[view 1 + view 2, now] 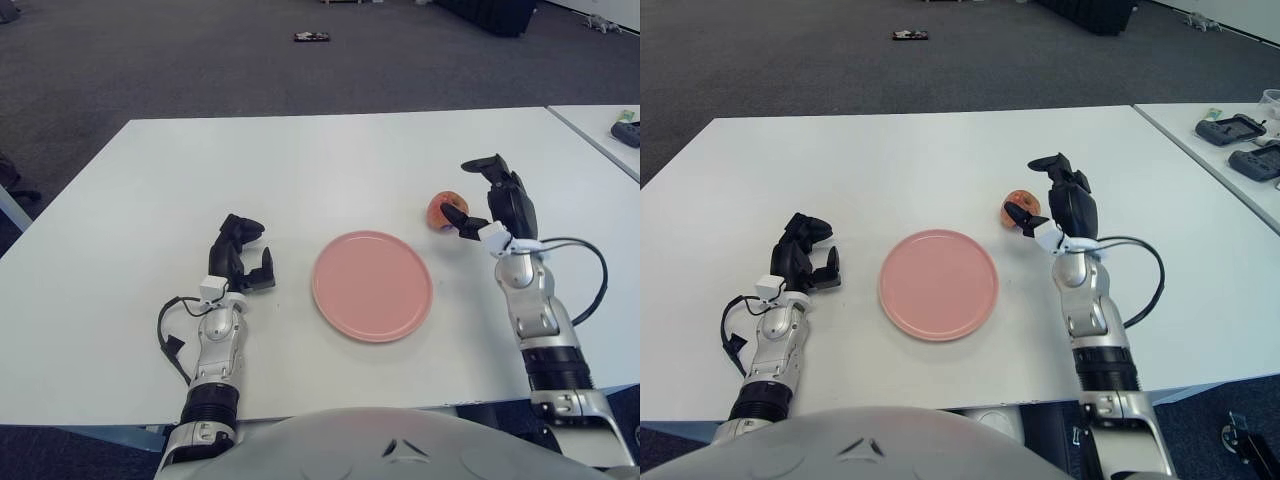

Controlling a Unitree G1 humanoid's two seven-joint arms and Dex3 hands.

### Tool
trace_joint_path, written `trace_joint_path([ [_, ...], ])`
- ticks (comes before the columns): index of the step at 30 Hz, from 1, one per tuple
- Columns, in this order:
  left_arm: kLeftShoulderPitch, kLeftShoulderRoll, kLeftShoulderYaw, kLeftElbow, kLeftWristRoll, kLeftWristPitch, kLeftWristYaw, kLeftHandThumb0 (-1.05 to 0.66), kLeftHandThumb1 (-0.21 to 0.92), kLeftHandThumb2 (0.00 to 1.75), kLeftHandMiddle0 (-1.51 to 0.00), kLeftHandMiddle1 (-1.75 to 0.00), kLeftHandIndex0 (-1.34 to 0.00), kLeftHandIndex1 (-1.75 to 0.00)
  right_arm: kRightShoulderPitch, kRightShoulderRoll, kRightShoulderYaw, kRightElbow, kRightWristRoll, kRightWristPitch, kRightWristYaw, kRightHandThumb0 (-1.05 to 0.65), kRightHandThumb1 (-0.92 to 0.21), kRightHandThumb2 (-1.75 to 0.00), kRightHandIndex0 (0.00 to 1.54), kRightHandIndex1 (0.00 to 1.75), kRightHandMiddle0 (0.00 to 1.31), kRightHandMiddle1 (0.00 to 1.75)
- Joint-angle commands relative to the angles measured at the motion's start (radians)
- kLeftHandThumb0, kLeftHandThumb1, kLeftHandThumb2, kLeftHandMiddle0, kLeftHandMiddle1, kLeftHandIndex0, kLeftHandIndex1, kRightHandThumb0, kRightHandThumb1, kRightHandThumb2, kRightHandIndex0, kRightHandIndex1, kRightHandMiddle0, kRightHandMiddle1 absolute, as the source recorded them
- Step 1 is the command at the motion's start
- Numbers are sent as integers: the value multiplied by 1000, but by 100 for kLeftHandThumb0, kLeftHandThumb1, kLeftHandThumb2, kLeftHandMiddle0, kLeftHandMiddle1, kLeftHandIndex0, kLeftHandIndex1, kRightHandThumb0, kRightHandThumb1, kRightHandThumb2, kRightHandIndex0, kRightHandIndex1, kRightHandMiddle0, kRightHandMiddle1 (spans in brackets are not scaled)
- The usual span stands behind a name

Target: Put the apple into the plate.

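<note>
Left eye view | apple (441, 209) touching right hand (490, 200) | fingers spread, not gripping

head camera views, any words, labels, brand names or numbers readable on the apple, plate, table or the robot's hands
No readable text in either view.
Red-orange apple: no sticker or mark visible.
Round pink plate: plain.
White table: plain.
Right hand, open at the apple, and left hand, left of the plate: no legible markings.
Dark devices on the neighbouring table: too small to read.
</note>
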Motion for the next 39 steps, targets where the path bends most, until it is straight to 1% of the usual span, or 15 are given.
trace_joint_path([
  [1, 35, -8, -1, 46, 2, 26, 11, -1, 6, 158, -86, -163, -55, -175, -66, -21, 30, 29, -15, 51, 47, -76, -36, -100, 0, 3, 0, 36],
  [8, 36, -9, 0, 45, 1, 28, 10, -1, 6, 158, -87, -162, -56, -175, -125, -43, 74, 90, -27, 84, 74, -78, -32, -100, 0, 0, 0, 18],
  [11, 38, -8, 0, 43, 2, 33, 11, -1, 6, 159, -86, -164, -56, -175, -154, -54, 101, 120, -34, 101, 103, -82, -33, -99, 0, 0, 0, 9],
  [13, 38, -8, 0, 42, 2, 34, 10, -1, 5, 160, -86, -165, -56, -175, -167, -60, 115, 131, -35, 113, 122, -85, -35, -95, 0, 0, 0, 3],
  [19, 39, -8, -1, 39, 7, 40, 16, -1, 5, 161, -86, -166, -56, -175, -215, -69, 148, 191, -33, 139, 171, -92, -40, -89, 0, 0, 0, 0],
  [26, 38, -10, 1, 40, -2, 44, 13, -1, 7, 160, -84, -168, -55, -175, -280, -73, 188, 298, -33, 145, 200, -94, -44, -83, 0, 0, 0, 0],
  [34, 41, -10, -1, 38, 1, 41, 14, -1, 6, 161, -83, -170, -56, -175, -329, -68, 225, 408, -26, 116, 201, -93, -44, -83, 0, 0, 0, 0],
  [39, 41, -12, 1, 37, -6, 44, 11, -1, 6, 161, -84, -169, -56, -175, -367, -59, 244, 508, -15, 78, 197, -92, -44, -84, 0, 0, 0, 0],
])
